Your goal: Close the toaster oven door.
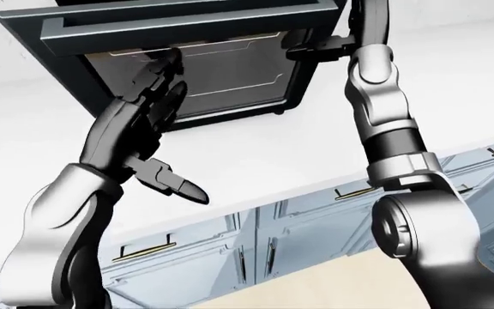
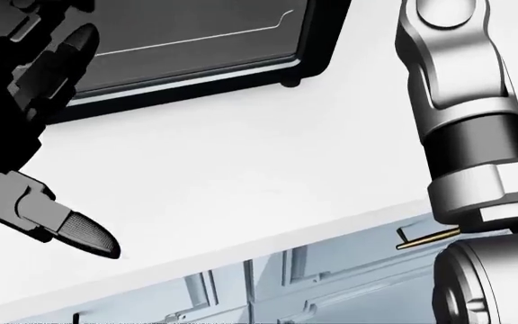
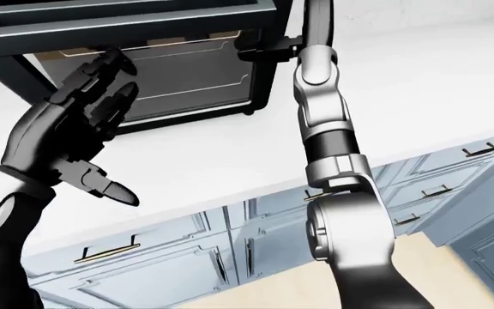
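The dark toaster oven (image 1: 230, 74) stands on the white counter (image 1: 273, 154) at the top of the eye views. Its door (image 1: 170, 26) hangs open as a dark framed slab over the oven's mouth. My left hand (image 1: 168, 90) is open, with its fingers (image 3: 109, 80) spread just below the door and in front of the oven's inside, and its thumb (image 1: 187, 188) pointing down. My right hand (image 1: 315, 48) reaches up to the door's right edge; its fingers are mostly hidden there. The head view shows only the oven's lower corner (image 2: 295, 40).
Pale blue cabinets with brass handles (image 1: 196, 251) run under the counter's edge. A beige floor (image 1: 333, 290) shows at the bottom. My right forearm (image 1: 384, 122) stands upright right of the oven.
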You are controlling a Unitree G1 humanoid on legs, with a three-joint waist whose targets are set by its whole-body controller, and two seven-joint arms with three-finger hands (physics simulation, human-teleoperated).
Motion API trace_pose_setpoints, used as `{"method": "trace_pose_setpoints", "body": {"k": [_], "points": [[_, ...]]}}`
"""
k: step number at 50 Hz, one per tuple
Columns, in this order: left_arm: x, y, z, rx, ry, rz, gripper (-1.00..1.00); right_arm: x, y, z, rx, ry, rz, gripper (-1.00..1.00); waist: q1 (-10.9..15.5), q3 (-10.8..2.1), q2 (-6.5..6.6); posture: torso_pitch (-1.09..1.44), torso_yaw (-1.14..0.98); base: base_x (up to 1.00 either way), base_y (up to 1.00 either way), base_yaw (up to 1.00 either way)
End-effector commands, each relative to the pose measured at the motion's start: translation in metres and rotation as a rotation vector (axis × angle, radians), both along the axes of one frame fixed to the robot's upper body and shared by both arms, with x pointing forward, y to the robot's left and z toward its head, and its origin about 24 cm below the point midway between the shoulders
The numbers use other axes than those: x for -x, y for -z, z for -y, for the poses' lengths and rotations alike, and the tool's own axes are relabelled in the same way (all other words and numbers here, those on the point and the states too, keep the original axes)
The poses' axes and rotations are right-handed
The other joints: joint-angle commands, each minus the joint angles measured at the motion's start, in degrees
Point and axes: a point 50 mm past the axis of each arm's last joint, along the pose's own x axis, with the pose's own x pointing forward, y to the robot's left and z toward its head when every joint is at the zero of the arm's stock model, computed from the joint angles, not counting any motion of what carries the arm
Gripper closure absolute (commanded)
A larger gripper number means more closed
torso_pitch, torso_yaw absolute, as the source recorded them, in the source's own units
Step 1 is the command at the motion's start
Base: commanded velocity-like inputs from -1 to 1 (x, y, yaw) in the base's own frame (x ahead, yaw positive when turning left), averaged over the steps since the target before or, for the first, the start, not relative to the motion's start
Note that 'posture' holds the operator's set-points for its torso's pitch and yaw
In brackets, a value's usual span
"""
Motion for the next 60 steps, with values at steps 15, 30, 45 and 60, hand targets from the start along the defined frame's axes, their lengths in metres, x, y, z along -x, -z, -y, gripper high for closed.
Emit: {"method": "trace_pose_setpoints", "body": {"k": [15, 30, 45, 60], "points": [[-0.016, -0.013, -0.012, -0.015, -0.041, 0.064, -1.0, 0.01, -0.032, -0.006, 0.002, -0.015, 0.125, -1.0, 0.19, -1.69, 0.02, 0.0, 0.0, 0.0, 0.0, 0.0], [-0.033, -0.017, -0.018, -0.05, -0.055, 0.07, -1.0, 0.007, -0.03, -0.002, 0.019, 0.045, 0.116, -1.0, 0.18, -1.69, 0.19, 0.0, 0.0, 0.0, 0.0, 0.0], [-0.044, -0.017, -0.019, -0.08, -0.062, 0.074, -1.0, 0.006, -0.029, 0.0, 0.017, 0.055, 0.117, -1.0, 0.08, -1.79, 0.22, 0.0, 0.0, 0.0, 0.0, 0.0], [-0.061, -0.029, -0.022, -0.091, -0.07, 0.082, -1.0, 0.007, -0.032, 0.001, 0.012, 0.054, 0.12, -1.0, 0.18, -2.02, 0.08, 0.0, 0.0, 0.0, 0.0, 0.0]]}}
